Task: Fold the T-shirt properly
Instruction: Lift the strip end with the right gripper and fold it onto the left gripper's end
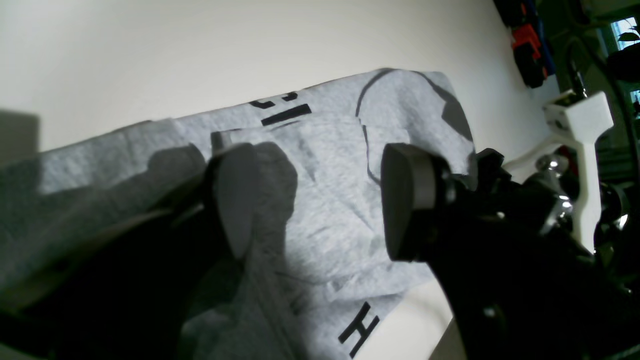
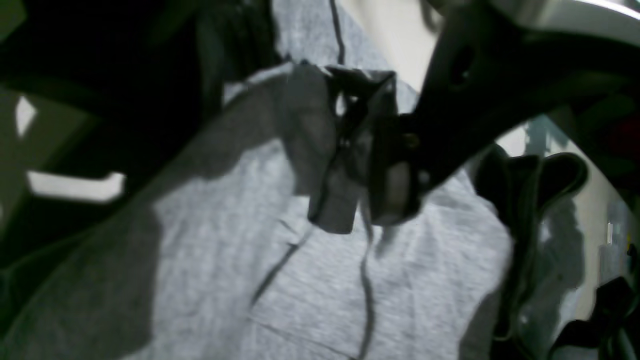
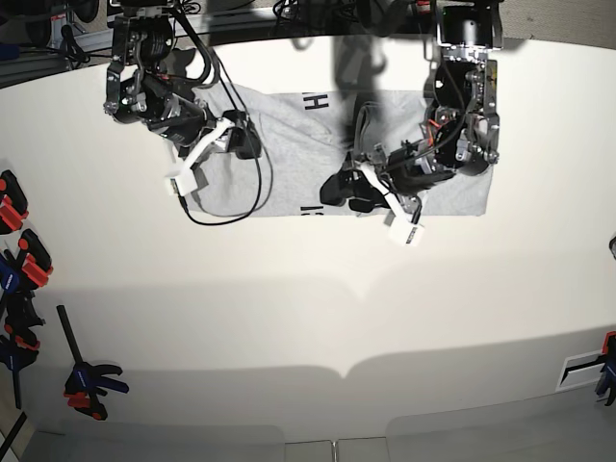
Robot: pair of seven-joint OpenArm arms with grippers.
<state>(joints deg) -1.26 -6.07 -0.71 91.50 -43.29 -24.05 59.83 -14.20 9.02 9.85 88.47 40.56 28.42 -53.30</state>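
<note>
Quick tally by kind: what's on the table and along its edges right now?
T-shirt: 1
Robot pincers: 2, left pincer and right pincer
Clamps along the table edges, orange or blue: at least 5; the left-edge cluster overlaps
Total: at least 8

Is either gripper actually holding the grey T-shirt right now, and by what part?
The left gripper stands open over the light heather-grey cotton T-shirt, holding nothing. Whether the right gripper pinches cloth cannot be told.
</note>
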